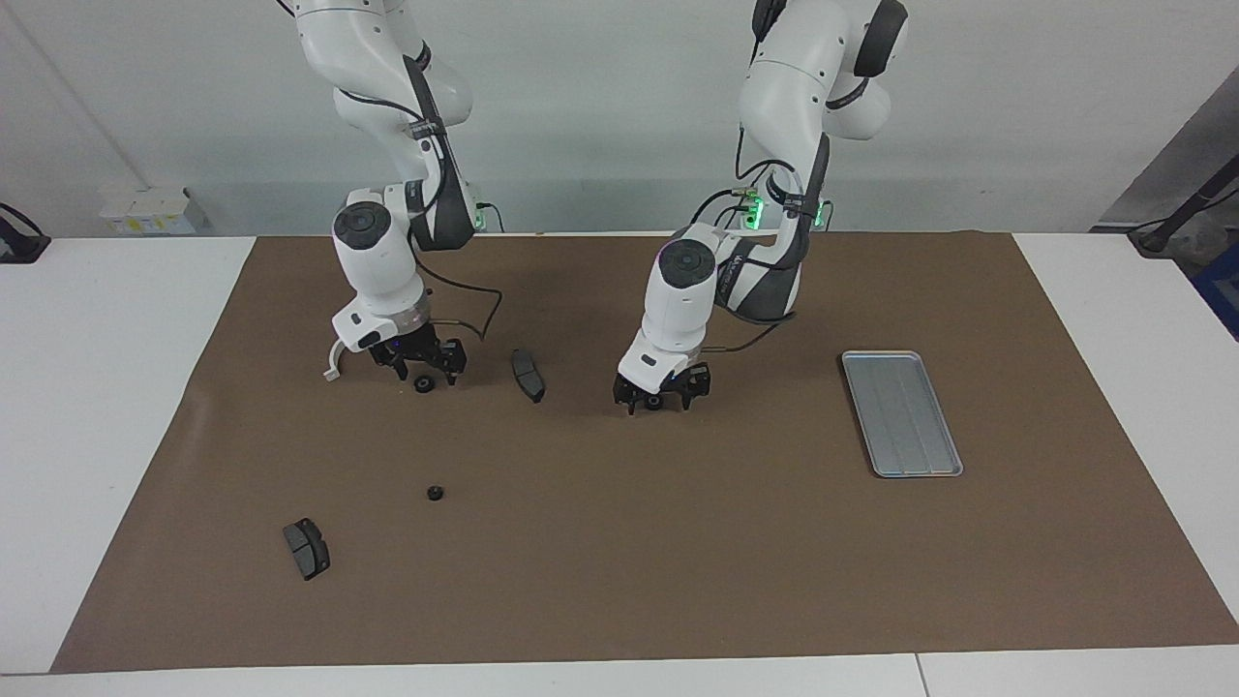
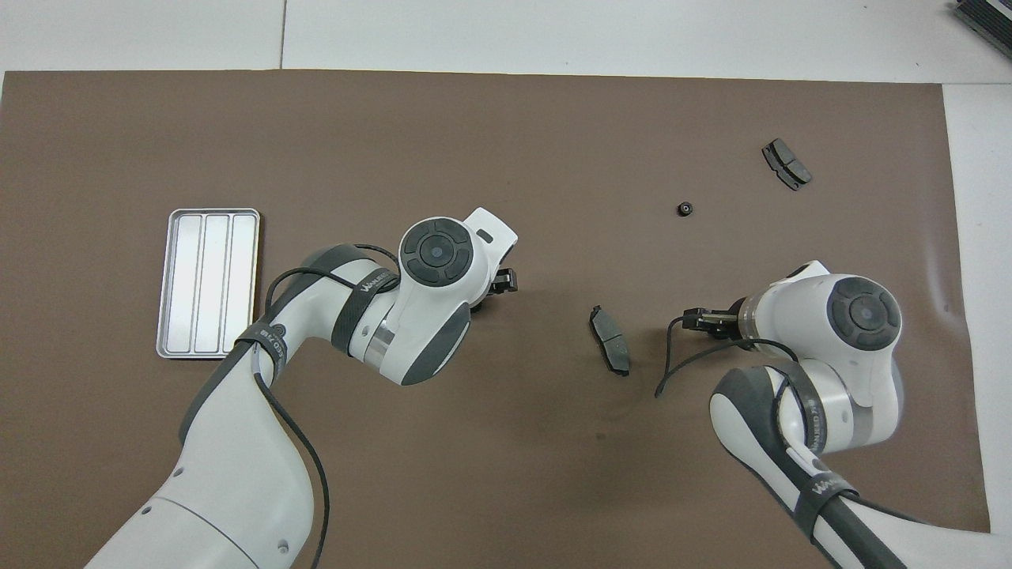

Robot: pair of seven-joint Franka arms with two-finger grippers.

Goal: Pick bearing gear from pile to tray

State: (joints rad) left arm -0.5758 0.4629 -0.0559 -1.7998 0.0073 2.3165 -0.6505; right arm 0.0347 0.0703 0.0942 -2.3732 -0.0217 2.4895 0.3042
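The pile's parts lie scattered on the brown mat (image 1: 619,581). My right gripper (image 1: 423,373) is open, low over a small black gear (image 1: 423,385) that sits between its fingers. It shows in the overhead view (image 2: 704,322) too. A white half-ring (image 1: 332,364) lies just beside it. My left gripper (image 1: 661,395) is open and low at the mat's middle, with another black gear (image 1: 655,403) between its fingers. In the overhead view (image 2: 496,283) its wrist mostly hides it. The silver ribbed tray (image 1: 900,412) (image 2: 207,282) lies toward the left arm's end, with nothing in it.
A dark brake pad (image 1: 528,375) (image 2: 609,340) lies between the two grippers. A third gear (image 1: 435,494) (image 2: 685,209) and a second brake pad (image 1: 306,548) (image 2: 786,163) lie farther from the robots, toward the right arm's end.
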